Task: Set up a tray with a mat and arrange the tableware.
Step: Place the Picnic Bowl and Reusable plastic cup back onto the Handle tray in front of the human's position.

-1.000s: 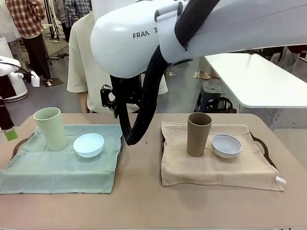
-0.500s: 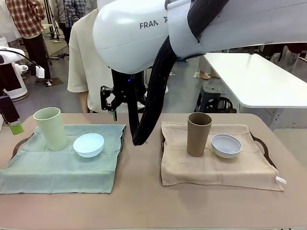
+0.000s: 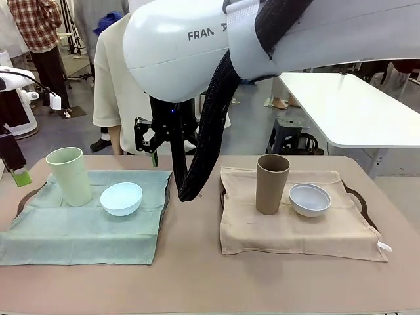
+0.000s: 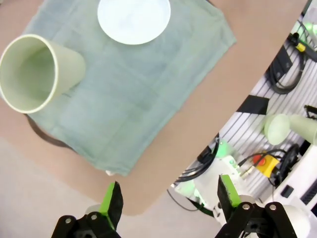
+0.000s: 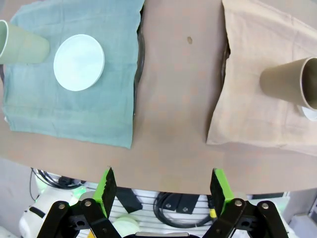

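Tableware: pale green tumbler (image 3: pixel 69 176) and light blue bowl (image 3: pixel 121 198) stand on the green mat (image 3: pixel 79 230); taupe tumbler (image 3: pixel 272 184) and whitish bowl (image 3: pixel 310 199) on the beige mat (image 3: pixel 295 230).
Handling: probably light, stiff, smooth plastic; tumblers tip easily.
Hold: tumbler across mid-wall; bowl by rim.
Mats: soft, they drag.
Left gripper (image 4: pixel 168 198): jaws released, empty, above the worktop (image 3: pixel 197 275).
Right gripper (image 5: pixel 162 188): jaws released, empty.

Brown table (image 3: pixel 197 262) carrying two cloth-covered trays.

Toward the table's left edge a dark tray (image 3: pixel 23 195) lies under a green mat (image 3: pixel 79 230); toward the right edge a second tray (image 3: pixel 357 197) lies under a beige mat (image 3: pixel 295 230). A bare strip of tabletop runs between them.
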Controlling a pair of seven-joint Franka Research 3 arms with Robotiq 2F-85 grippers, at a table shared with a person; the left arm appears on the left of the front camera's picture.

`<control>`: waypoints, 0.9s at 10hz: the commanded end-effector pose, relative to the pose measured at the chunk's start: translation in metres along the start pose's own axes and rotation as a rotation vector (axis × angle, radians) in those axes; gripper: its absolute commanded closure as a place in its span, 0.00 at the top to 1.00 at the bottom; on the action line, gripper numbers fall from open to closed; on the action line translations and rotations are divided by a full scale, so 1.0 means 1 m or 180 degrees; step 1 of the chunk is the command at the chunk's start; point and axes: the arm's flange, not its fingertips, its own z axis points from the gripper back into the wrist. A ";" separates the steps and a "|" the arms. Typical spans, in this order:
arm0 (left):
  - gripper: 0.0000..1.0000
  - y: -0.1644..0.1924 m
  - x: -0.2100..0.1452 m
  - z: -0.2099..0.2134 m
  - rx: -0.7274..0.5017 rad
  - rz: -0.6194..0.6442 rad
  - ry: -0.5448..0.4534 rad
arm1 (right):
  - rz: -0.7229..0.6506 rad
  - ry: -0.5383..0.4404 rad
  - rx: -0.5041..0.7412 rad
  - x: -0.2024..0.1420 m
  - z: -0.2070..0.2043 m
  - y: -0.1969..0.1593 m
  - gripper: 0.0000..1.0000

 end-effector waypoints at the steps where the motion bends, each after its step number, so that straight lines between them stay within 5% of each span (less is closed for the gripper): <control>1: 1.00 -0.001 -0.002 -0.001 0.0052 0.0006 0.0012 | -0.0053 -0.0027 -0.0035 0.000 0.001 0.000 0.97; 5: 1.00 0.000 0.000 0.000 0.0000 0.0000 0.0000 | -0.0002 0.0000 0.0000 0.000 0.000 0.000 0.97; 7: 1.00 -0.003 -0.010 0.009 0.0130 0.1201 -0.0415 | -0.0348 -0.0110 0.0184 0.002 0.009 -0.071 0.97; 9: 1.00 0.016 -0.021 0.019 0.0085 0.1709 -0.0608 | -0.0511 -0.0099 0.0444 -0.009 0.020 -0.137 0.97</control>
